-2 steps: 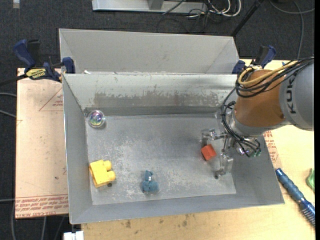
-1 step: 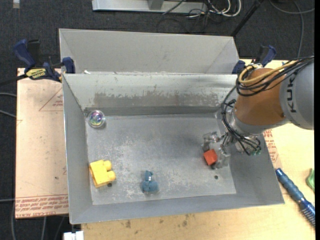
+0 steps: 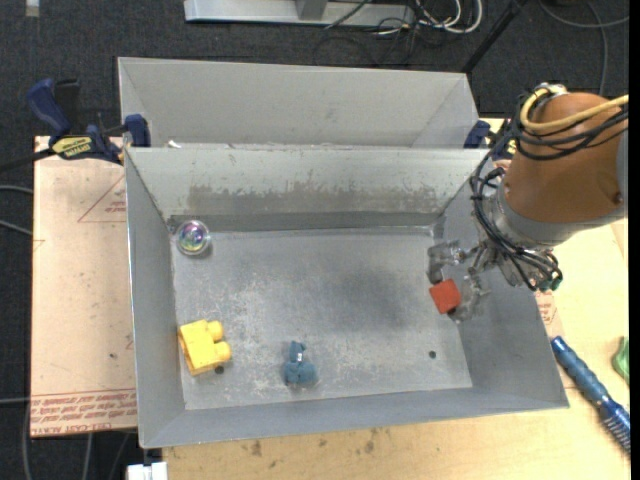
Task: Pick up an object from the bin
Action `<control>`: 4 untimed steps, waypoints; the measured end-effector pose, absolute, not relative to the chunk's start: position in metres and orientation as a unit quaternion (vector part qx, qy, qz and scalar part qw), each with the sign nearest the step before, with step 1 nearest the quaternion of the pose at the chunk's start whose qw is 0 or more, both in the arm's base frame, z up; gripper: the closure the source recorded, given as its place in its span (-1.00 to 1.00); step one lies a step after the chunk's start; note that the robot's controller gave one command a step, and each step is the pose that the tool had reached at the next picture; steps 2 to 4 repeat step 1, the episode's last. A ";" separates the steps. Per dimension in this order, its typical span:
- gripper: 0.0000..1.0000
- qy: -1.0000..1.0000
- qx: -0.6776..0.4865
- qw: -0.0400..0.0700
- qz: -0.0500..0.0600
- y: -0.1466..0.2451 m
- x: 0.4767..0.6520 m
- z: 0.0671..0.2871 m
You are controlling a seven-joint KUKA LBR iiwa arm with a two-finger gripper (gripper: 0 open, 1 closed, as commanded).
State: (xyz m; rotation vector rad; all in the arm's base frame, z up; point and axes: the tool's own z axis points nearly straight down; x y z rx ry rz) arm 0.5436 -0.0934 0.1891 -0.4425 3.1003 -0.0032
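Gripper (image 3: pixel 456 282) by red block (image 3: pixel 445 297), right wall (image 3: pixel 505 338)

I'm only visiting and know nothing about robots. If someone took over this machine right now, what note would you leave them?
Hand: at the bin's right side, shut on a small red block between its fingers.
Other things: a yellow block front left, a small blue piece front middle, and a shiny ball in the back left corner. All lie apart from the hand.
Done: the red block is gripped.
Left: lift it out of the bin. Whether it is already off the floor cannot be told.
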 end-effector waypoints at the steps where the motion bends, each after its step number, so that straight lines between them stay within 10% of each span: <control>1: 1.00 0.989 -0.146 0.005 -0.002 -0.105 0.521 0.265; 4: 1.00 0.989 -0.146 0.005 -0.002 -0.105 0.521 0.265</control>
